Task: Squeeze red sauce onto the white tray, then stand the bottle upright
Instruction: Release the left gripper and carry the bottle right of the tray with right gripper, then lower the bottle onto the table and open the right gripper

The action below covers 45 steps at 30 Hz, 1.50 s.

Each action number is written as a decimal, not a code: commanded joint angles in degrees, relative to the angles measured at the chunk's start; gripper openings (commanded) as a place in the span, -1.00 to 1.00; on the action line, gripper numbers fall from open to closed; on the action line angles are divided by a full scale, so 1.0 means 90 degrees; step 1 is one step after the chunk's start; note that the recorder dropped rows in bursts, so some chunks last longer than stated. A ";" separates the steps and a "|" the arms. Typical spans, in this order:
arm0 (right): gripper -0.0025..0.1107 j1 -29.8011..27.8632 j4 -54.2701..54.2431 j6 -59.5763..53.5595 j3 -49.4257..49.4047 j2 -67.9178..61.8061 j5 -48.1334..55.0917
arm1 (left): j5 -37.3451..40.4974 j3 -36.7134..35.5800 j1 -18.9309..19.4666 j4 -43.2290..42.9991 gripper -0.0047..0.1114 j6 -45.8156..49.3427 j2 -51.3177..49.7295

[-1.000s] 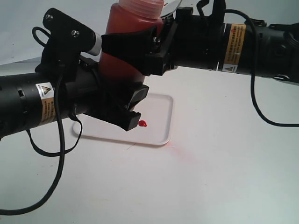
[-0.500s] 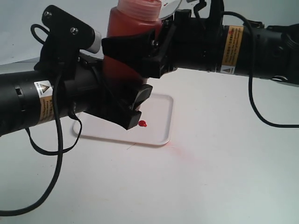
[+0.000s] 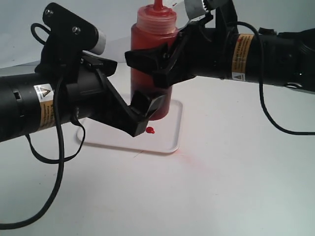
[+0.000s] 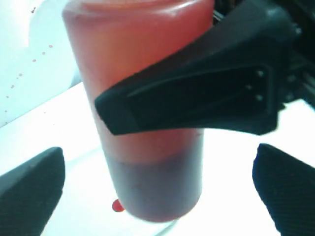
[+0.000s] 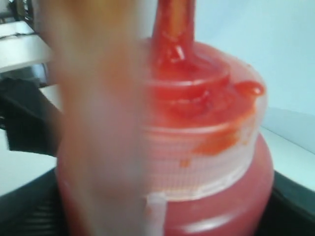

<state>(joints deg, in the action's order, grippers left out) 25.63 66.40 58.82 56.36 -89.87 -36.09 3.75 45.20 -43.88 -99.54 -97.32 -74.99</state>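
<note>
The bottle (image 3: 153, 73) stands upright with its red nozzle (image 3: 157, 4) pointing up, its base high over the white tray (image 3: 167, 140). My right gripper (image 3: 155, 59) is shut on the bottle's upper body, one black finger (image 4: 197, 98) crossing its front. My left gripper (image 3: 125, 86) is open, its fingers (image 4: 29, 191) wide apart on either side of the bottle's base (image 4: 157, 191) and clear of it. A small blob of red sauce (image 3: 150, 130) lies on the tray. Close up, the smeared lid (image 5: 197, 113) fills the right wrist view.
Both black arms reach in high over the tray from opposite sides, the left arm (image 3: 29, 108) hiding its left part. A cable (image 3: 61, 187) loops under the left arm. A faint red glow (image 3: 192, 162) marks the white table right of the tray.
The right gripper has brought the bottle down and to the right, so its nozzle now shows. The left arm has hardly moved.
</note>
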 commanded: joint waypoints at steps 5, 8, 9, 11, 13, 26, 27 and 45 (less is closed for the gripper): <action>-0.96 -0.0524 0.1053 -0.0181 -0.0249 0.0100 0.0157 | 0.0892 -0.0525 -0.0001 -0.0046 0.75 0.0159 0.0040; -0.96 -0.0752 0.1053 -0.0414 -0.0629 0.0100 -0.0425 | 0.1317 -0.0663 -0.0001 -0.0046 0.75 0.0159 0.0040; -0.96 -0.0828 0.1053 -0.0461 -0.0776 0.0100 -0.0596 | 0.1351 -0.0690 -0.0001 -0.0046 0.75 0.0159 0.0040; -0.96 -0.0945 0.1053 -0.0565 -0.1094 0.0100 -0.0774 | 0.1351 -0.0703 -0.0001 -0.0046 0.75 0.0159 0.0040; -0.96 -0.1027 0.1010 -0.0797 -0.1383 0.0083 -0.0765 | 0.1324 -0.0706 -0.0001 -0.0046 0.75 0.0159 0.0040; -0.96 -0.1072 0.0910 -0.2564 -0.2168 -0.1426 -0.1787 | 0.1248 -0.0706 -0.0001 -0.0046 0.75 0.0159 0.0040; -0.96 -0.1072 0.1009 -0.2594 -0.2168 -0.1458 -0.1787 | 0.1248 -0.0706 -0.0001 -0.0046 0.75 0.0159 0.0040; 0.90 -0.1072 0.0547 -0.2534 -0.2168 -0.1535 -0.1815 | 0.1233 -0.0706 -0.0001 -0.0046 0.75 0.0163 0.0040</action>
<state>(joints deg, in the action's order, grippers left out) 16.01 72.50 35.68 37.02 -103.67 -51.56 14.56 39.23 -43.88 -99.88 -96.01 -74.86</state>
